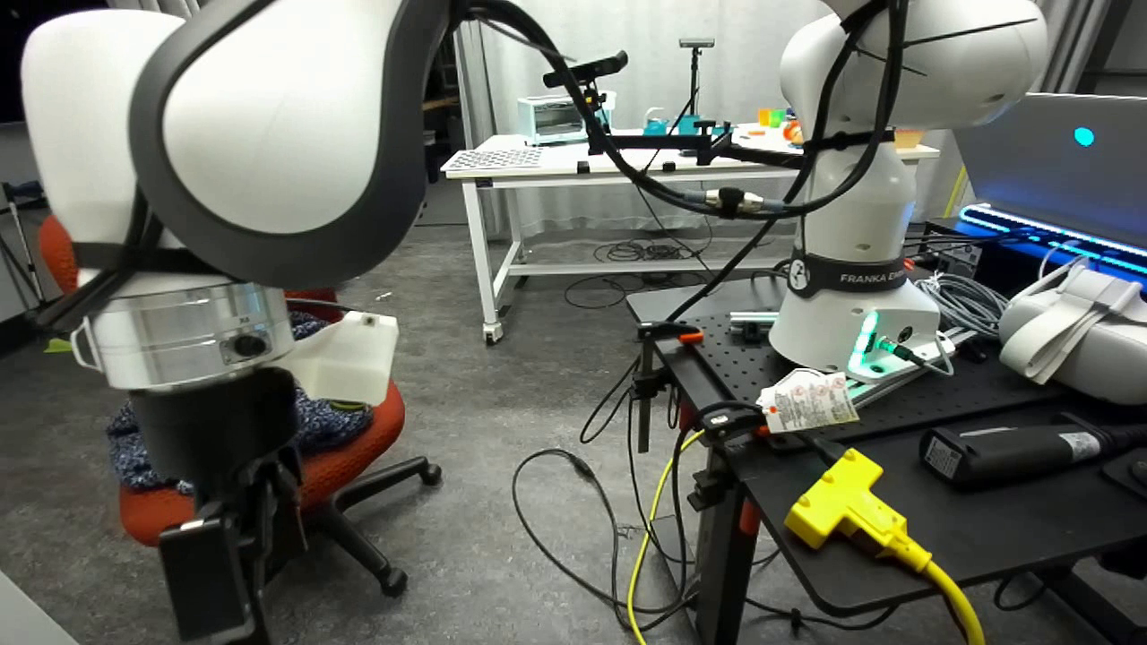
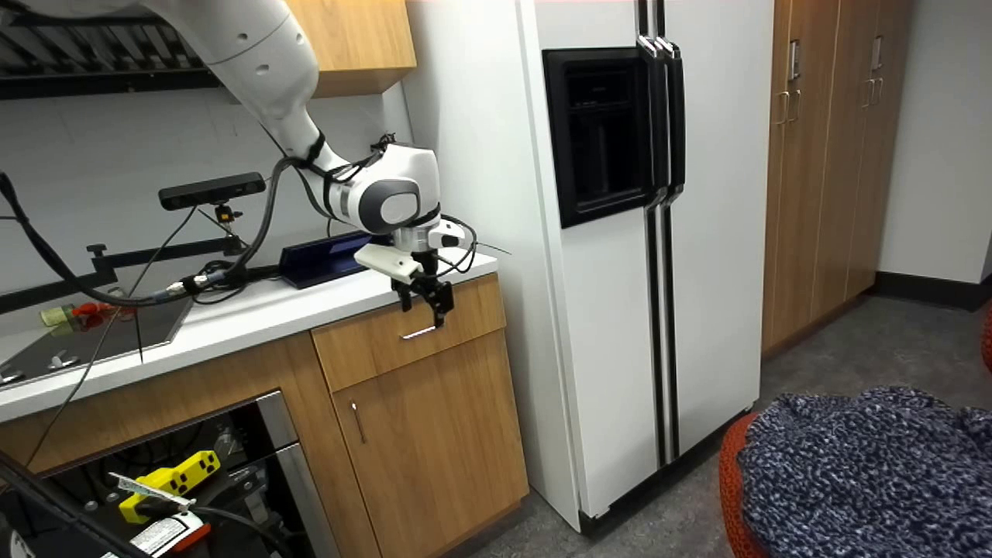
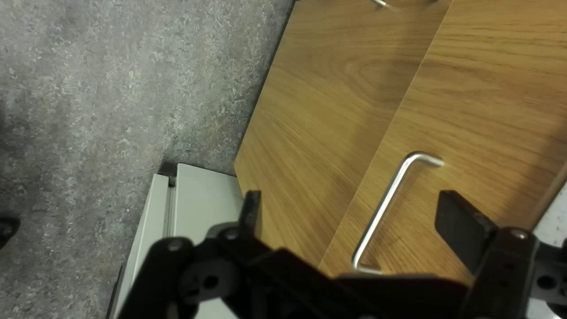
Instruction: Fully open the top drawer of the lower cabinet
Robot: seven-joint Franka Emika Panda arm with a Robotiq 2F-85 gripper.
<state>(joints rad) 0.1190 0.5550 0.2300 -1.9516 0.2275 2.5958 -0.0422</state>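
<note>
The top drawer (image 2: 364, 353) shows its light-brown wooden front under the white countertop in an exterior view. It looks shut, about flush with the door below, and its white inside is hidden. Its silver bar handle (image 2: 418, 333) is on the front. In the wrist view, the drawer front (image 3: 496, 102) fills the right side, with the handle (image 3: 385, 208) slanting across it. My gripper (image 3: 350, 199) is open and empty there, one finger on each side of the handle and apart from it. The gripper (image 2: 422, 304) points down just above the handle in an exterior view.
A white refrigerator (image 2: 480, 232) stands right beside the cabinet. The countertop (image 2: 248, 314) overhangs the drawer and holds a dark blue box (image 2: 329, 260). A cabinet door (image 2: 434, 434) with its own handle is below. An orange chair (image 1: 358, 439) stands on the floor.
</note>
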